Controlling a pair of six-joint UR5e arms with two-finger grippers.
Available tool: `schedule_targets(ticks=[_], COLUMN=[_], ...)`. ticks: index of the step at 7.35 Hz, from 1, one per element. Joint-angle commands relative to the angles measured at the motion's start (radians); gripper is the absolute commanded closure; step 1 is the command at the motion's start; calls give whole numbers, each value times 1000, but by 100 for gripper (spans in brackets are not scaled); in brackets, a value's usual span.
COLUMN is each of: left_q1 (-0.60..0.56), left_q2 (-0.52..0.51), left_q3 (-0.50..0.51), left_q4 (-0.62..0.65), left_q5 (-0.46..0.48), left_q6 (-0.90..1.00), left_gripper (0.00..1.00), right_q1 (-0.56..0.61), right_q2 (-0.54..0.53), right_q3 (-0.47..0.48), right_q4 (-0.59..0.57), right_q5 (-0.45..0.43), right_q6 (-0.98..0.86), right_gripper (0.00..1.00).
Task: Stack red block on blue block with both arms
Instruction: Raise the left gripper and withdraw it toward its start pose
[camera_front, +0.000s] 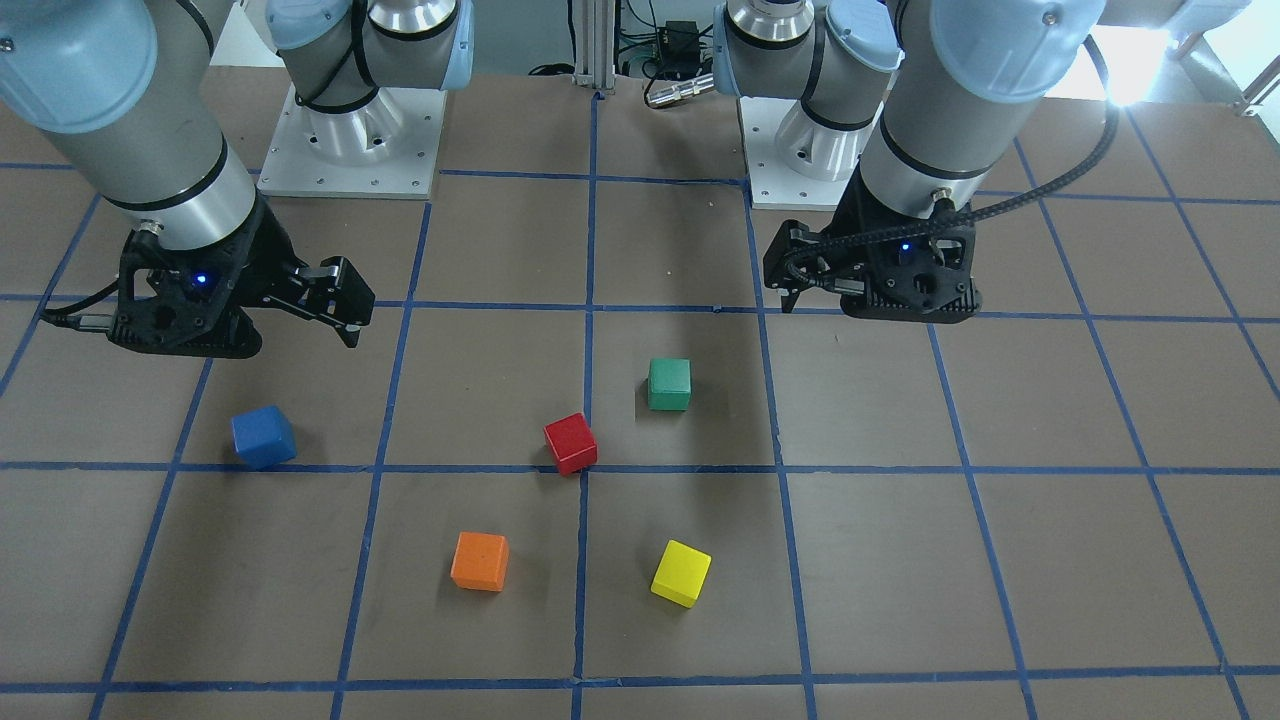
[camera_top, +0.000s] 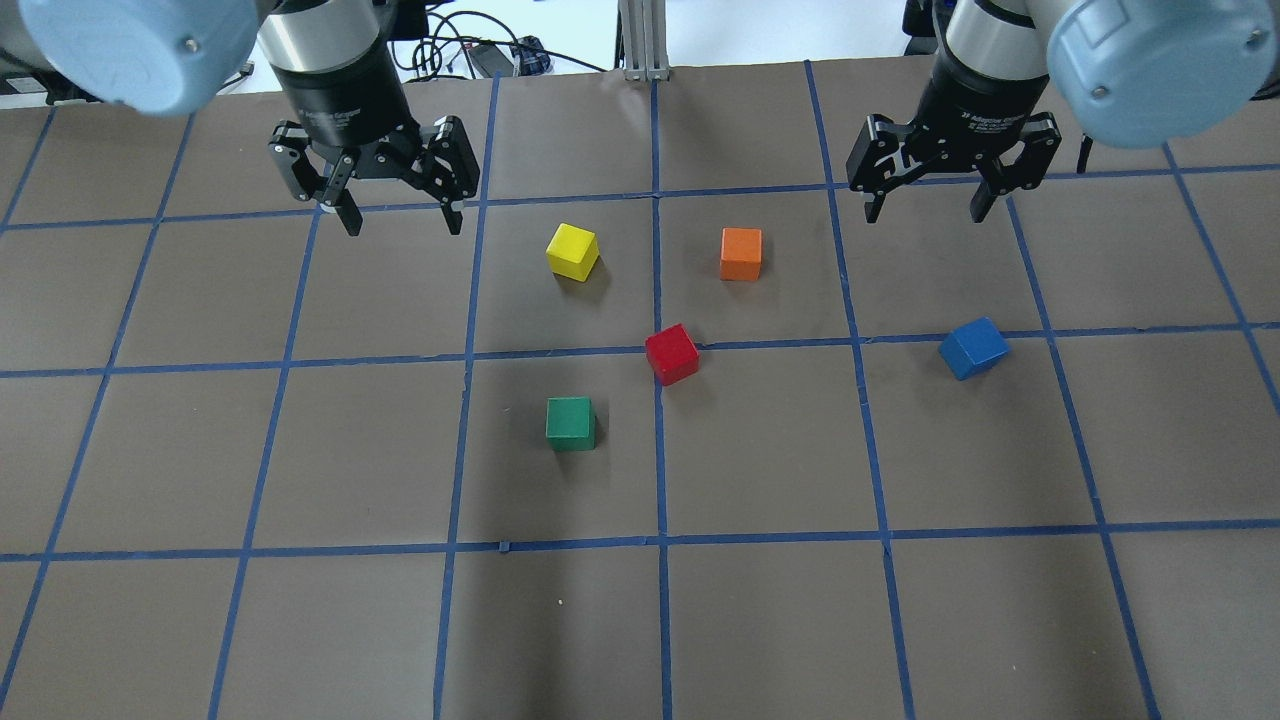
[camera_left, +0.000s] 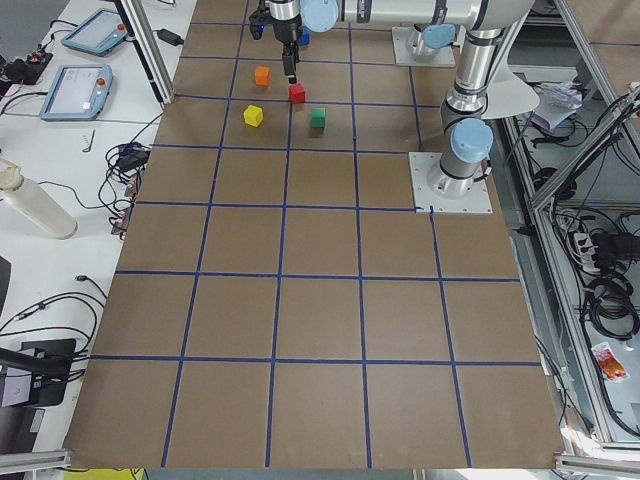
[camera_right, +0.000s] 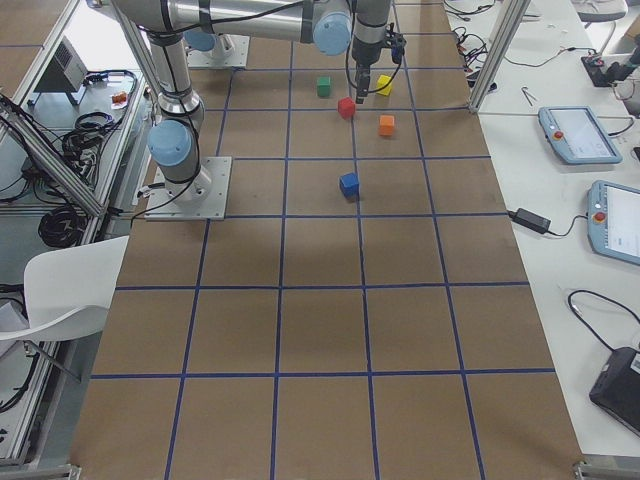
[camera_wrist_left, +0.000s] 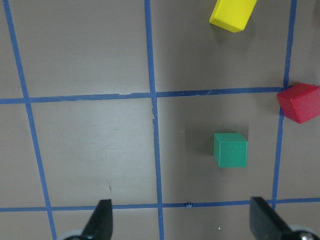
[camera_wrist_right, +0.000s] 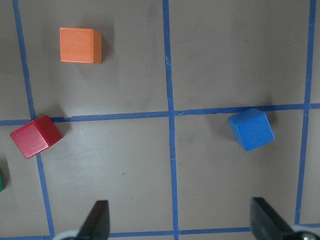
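Observation:
The red block (camera_top: 671, 353) lies on the table near the middle, on a blue tape line. It also shows in the front view (camera_front: 570, 443). The blue block (camera_top: 972, 347) lies apart from it on the right side, turned at an angle, and shows in the right wrist view (camera_wrist_right: 251, 129). My left gripper (camera_top: 402, 225) is open and empty, raised above the far left of the table. My right gripper (camera_top: 924, 212) is open and empty, raised beyond the blue block. In the right wrist view the red block (camera_wrist_right: 35, 136) is at the left edge.
A green cube (camera_top: 570, 422) lies near and left of the red block. A yellow cube (camera_top: 573, 251) and an orange cube (camera_top: 741, 253) lie beyond it. The brown table (camera_top: 760, 620) carries a grid of blue tape lines.

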Motion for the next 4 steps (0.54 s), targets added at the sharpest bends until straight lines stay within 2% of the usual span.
schedule_targets(ticks=[1,4], left_q1=[32,31], left_q2=[69,83], left_q3=[-83,-91], left_q4=[41,44], left_q5=[2,39], left_q6=[43,45], left_gripper=[0,0], right_q1=[5,83], right_q2=[6,44], right_q3=[4,38], right_q4=[-9,-113], right_q5=[11,11], right_q6=[14,31], right_gripper=[0,0])
